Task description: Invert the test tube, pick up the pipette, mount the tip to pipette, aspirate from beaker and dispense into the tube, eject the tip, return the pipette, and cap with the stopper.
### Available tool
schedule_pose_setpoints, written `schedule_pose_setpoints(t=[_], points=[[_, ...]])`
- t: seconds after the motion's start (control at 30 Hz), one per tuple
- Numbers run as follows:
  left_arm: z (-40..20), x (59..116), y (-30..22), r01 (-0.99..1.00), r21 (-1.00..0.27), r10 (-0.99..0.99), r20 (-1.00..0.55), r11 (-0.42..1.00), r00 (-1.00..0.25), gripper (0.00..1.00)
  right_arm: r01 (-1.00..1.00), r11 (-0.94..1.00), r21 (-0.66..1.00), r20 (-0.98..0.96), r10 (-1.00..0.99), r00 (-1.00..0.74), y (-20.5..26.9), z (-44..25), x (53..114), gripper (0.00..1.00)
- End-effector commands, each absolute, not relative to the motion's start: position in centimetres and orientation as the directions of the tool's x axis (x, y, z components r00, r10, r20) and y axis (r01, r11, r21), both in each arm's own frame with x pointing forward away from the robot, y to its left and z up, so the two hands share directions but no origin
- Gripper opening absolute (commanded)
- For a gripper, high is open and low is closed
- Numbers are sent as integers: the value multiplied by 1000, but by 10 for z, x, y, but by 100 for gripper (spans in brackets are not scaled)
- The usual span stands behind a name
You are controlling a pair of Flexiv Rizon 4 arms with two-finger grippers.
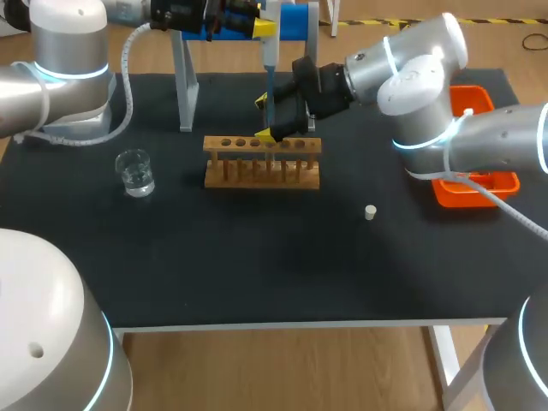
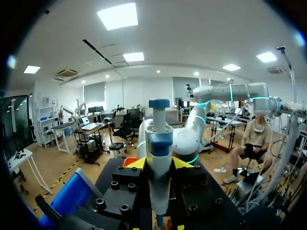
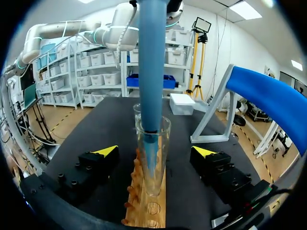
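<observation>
Pipette tip lowered into the racked test tube.
The beaker point(image 1: 135, 171) stands well left of the left pincer point(image 2: 159, 165), which clamps the pipette point(image 2: 159, 139); the test tube point(image 3: 152, 163) stands between the right pincer point(image 3: 156, 151) fingers, spread wide, untouched; the stopper point(image 1: 370, 212) lies right.

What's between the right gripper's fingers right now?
The test tube, untouched, with the pipette tip inside it; the right wrist view shows it.

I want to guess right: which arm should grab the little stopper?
Right arm. The right claw is open, the stopper lies on its side; the left claw grips the pipette.
</observation>
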State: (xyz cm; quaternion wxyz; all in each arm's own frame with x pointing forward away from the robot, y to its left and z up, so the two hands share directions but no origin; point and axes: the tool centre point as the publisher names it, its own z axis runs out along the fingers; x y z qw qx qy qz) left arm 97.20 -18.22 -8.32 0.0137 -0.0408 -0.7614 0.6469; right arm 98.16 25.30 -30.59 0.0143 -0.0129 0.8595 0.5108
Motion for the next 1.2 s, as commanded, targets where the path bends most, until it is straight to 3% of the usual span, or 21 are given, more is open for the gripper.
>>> schedule_pose_setpoints(t=[0.03, 1.2], points=[[-82, 973, -182, 44, -986, 81, -31, 162, -996, 0, -26, 495, 868, -28, -4, -1000, 258, -307, 983, 100], [-82, 973, -182, 44, -986, 81, -31, 162, -996, 0, -11, 541, 841, -23, 15, -1000, 255, -320, 979, 100]])
